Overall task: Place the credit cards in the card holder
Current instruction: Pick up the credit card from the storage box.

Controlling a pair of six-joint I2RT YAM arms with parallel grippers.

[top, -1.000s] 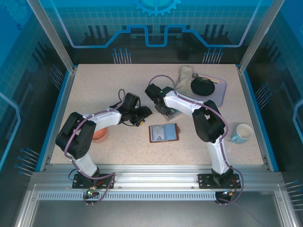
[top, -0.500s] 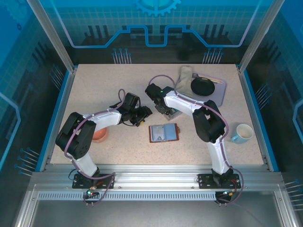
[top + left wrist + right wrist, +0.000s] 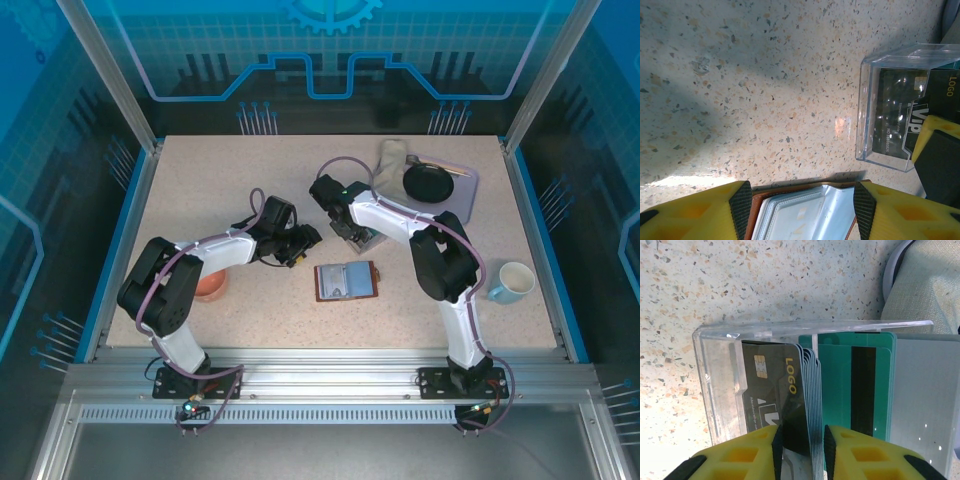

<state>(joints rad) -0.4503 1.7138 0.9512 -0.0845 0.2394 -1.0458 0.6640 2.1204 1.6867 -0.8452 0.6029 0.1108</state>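
The card holder (image 3: pixel 345 281) lies open on the table, brown outside with pale pockets; its end (image 3: pixel 805 220) shows between my left gripper's fingers. My left gripper (image 3: pixel 303 243) (image 3: pixel 802 200) is open just left of and above it; contact cannot be told. A clear plastic box (image 3: pixel 368 240) (image 3: pixel 715 375) (image 3: pixel 867 110) holds the credit cards: a black one (image 3: pixel 767 385), a pale grey stack (image 3: pixel 807 385) and teal ones (image 3: pixel 837 385). My right gripper (image 3: pixel 350 237) (image 3: pixel 801 440) reaches into the box, its pads closing on the black card and grey stack.
A grey tray (image 3: pixel 462 205) with a black dish (image 3: pixel 430 182) and a folded cloth (image 3: pixel 392 160) (image 3: pixel 925 285) lie behind the box. A light blue mug (image 3: pixel 513 282) stands at the right, an orange bowl (image 3: pixel 212 285) under the left arm.
The right gripper's jaws have narrowed around the card stack. Neither arm has visibly shifted, and the left gripper holds the same width.
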